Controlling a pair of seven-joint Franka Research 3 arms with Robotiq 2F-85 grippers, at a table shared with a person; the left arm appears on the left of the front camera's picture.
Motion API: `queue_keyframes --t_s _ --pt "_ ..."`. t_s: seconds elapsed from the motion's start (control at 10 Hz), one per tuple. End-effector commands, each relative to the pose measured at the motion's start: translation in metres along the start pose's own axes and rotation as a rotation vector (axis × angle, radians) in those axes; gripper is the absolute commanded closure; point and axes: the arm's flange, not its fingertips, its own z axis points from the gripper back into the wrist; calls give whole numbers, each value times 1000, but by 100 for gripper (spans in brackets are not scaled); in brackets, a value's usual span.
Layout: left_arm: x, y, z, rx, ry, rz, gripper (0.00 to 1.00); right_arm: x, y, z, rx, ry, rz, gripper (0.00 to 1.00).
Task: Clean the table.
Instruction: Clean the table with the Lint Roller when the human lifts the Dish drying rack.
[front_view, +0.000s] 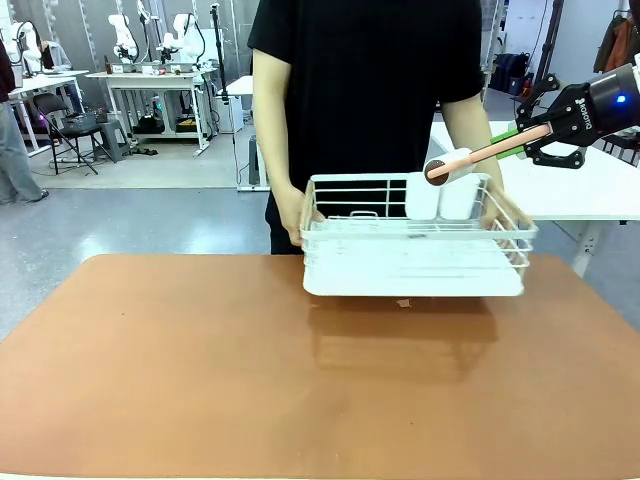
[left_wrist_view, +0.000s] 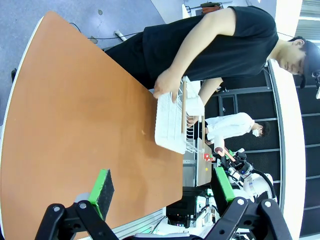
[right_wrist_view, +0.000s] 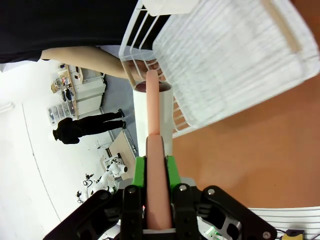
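Observation:
The reddish-brown table (front_view: 200, 380) spreads across the front view. At its far edge a person holds a white wire rack (front_view: 413, 262) lifted a little above the top, one hand (front_view: 293, 215) on each end. My right gripper (front_view: 540, 140) hangs to the right of the rack, shut on the pink handle of a lint roller (front_view: 447, 167), whose white roll points at the rack's back rim. In the right wrist view the handle (right_wrist_view: 154, 150) runs up between the green pads to the roll beside the rack (right_wrist_view: 230, 60). My left gripper (left_wrist_view: 162, 190) stands open over the table (left_wrist_view: 75, 115), with nothing between its fingers.
A small speck (front_view: 403, 302) lies on the table under the rack's front edge. A white table (front_view: 600, 190) stands behind at the right. Benches and chairs fill the room at the back left.

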Motion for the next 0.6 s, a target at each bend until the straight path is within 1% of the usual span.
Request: queue_keyframes --t_s 0.0,0.5 --pt "-2 0 2 -29 -10 -20 0 -1 1 0 1 0 1 100" --pt "-2 0 2 -29 -10 -20 0 -1 1 0 1 0 1 100"
